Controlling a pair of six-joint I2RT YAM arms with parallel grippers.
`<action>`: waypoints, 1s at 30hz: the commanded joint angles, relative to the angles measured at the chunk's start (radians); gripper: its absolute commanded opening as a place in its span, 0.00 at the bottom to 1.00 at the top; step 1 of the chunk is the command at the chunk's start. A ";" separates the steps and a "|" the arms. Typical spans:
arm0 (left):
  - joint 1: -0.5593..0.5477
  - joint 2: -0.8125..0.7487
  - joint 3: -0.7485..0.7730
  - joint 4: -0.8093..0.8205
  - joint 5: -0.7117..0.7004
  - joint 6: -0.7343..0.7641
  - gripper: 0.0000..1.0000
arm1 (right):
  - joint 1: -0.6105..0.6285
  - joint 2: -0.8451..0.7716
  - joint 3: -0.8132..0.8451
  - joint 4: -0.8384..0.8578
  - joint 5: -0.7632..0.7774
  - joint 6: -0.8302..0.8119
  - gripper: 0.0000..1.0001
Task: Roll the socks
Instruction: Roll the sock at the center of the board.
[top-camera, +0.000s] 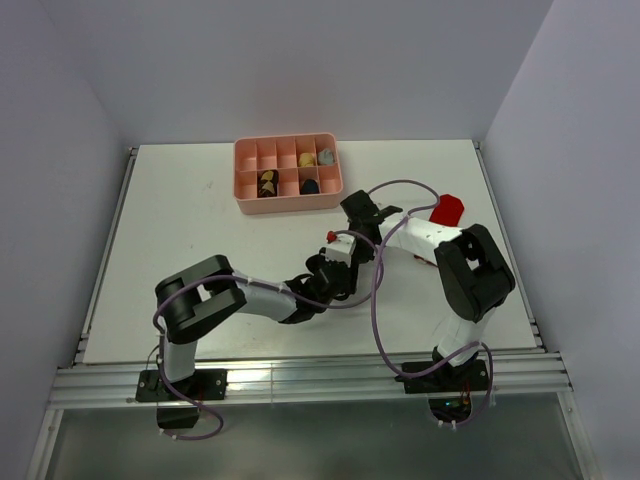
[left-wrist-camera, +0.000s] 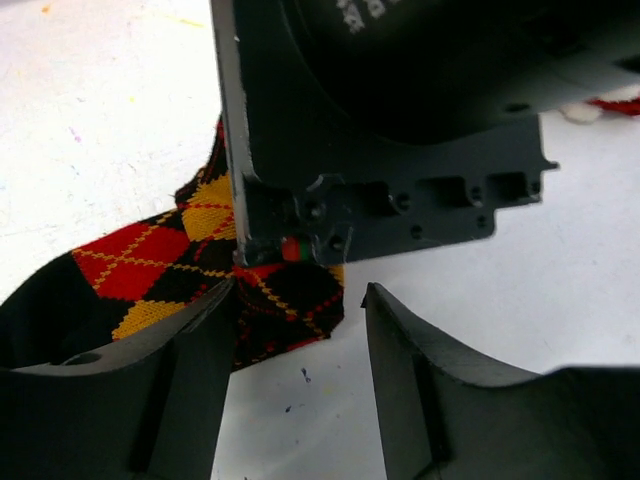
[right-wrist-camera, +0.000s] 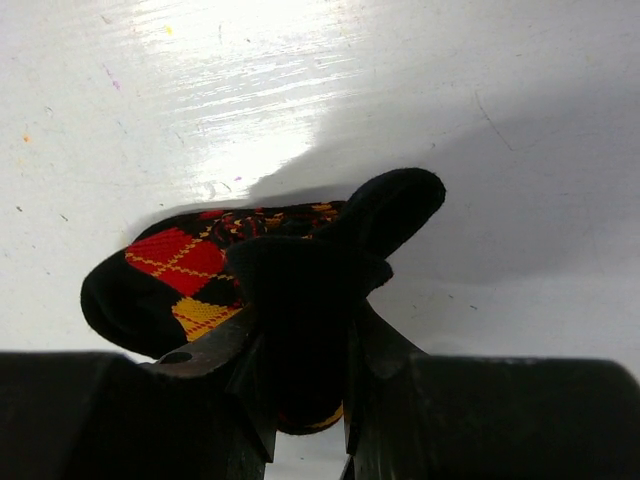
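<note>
Red-orange argyle sock (right-wrist-camera: 170, 255) pinched in R hand (right-wrist-camera: 305, 335); L hand (left-wrist-camera: 300, 305) apart, low over it.

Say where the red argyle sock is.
Right wrist view: the red argyle sock sits pinched in the right tool at table centre, open left tool beside it.

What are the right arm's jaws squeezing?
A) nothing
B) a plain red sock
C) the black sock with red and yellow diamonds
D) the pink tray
C: the right wrist view shows the right arm's jaws clamped on the black sock with red and yellow diamonds.
</note>
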 joint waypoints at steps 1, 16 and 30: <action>-0.007 0.043 0.047 -0.088 0.005 -0.069 0.54 | 0.018 0.021 0.027 -0.034 -0.004 0.027 0.00; -0.001 0.001 -0.039 -0.120 0.025 -0.186 0.01 | 0.015 -0.114 -0.023 0.065 -0.022 0.111 0.29; 0.088 -0.085 -0.248 0.007 0.192 -0.410 0.01 | -0.033 -0.289 -0.107 0.231 -0.131 0.089 0.55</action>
